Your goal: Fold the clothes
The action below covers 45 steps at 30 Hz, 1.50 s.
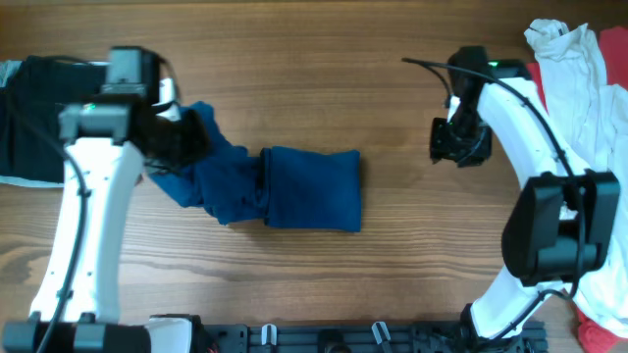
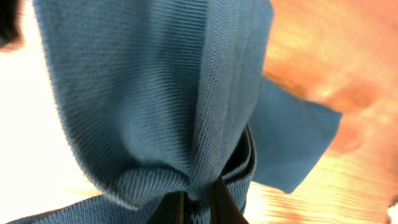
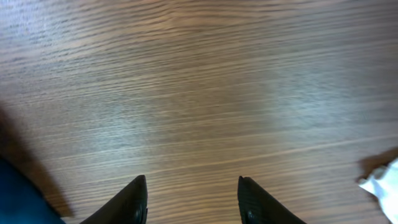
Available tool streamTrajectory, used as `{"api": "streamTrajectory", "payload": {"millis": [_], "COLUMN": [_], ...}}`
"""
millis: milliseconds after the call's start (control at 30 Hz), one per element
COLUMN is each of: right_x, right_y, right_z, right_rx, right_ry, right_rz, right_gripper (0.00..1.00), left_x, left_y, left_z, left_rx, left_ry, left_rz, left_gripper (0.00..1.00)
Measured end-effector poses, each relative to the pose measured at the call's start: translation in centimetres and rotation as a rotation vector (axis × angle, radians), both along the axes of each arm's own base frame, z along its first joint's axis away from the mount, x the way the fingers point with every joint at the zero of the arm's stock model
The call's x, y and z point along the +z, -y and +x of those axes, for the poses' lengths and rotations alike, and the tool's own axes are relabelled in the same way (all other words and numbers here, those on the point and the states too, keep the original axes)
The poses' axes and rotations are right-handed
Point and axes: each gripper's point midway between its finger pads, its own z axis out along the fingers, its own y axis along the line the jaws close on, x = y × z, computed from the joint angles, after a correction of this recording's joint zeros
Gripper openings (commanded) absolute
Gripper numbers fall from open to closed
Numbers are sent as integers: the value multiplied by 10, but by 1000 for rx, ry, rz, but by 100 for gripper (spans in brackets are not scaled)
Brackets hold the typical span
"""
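Note:
A deep-blue garment (image 1: 294,186) lies partly folded on the wooden table, its right part a flat rectangle and its left part bunched and lifted. My left gripper (image 1: 177,137) is shut on that bunched blue fabric (image 2: 155,106), which fills the left wrist view, pinched between the dark fingers (image 2: 224,205). My right gripper (image 1: 456,147) hovers to the right of the garment, apart from it, open over bare wood (image 3: 199,93) with nothing between its fingertips (image 3: 134,193). A corner of the blue cloth (image 3: 15,199) shows at the lower left of the right wrist view.
A pile of white clothes (image 1: 579,69) with red cloth (image 1: 599,333) lies along the right edge behind my right arm. A black garment (image 1: 29,118) on a pale one sits at the left edge. A rail with clips (image 1: 324,338) runs along the front.

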Motion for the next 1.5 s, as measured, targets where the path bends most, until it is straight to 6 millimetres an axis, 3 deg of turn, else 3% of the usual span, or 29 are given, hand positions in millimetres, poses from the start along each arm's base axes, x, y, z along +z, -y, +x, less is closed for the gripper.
{"api": "streamTrajectory", "payload": {"millis": [100,167,333,500,667,900,1067,1167,1233,1300,1500], "right_x": [-3,-3,-2,-2,-2,-2,-2,-2,-2,-2,-8], "right_y": [-10,-11,-10,-10,-10,-10,-13,-23,-30,-44,-85], "right_z": [-1,-2,-6,-6,-6,-8,-8,-5,-4,-5,-2], "right_rx": [24,29,28,28,28,32,48,76,98,143,224], "right_ry": [-8,-11,-28,-28,-29,-39,-39,-26,-21,-17,9], "right_rz": [7,7,5,5,6,5,26,76,98,115,151], "right_gripper": [47,46,46,46,46,47,47,47,37,4,4], "left_x": [-16,-39,-75,-102,-104,-103,-100,-82,-69,-58,-56], "left_y": [29,60,106,138,160,166,140,127,123,122,121], "left_z": [2,5,3,0,4,7,4,14,19,20,18], "left_rx": [-68,-131,-212,-249,-257,-234,-184,-143,-128,-125,-125], "left_ry": [-46,-96,-167,-199,-152,-136,-179,-131,-91,-61,-65], "left_rz": [23,34,59,72,57,43,87,76,68,59,61], "left_gripper": [4,4,4,4,4,4,4,4,4,4,4]}}
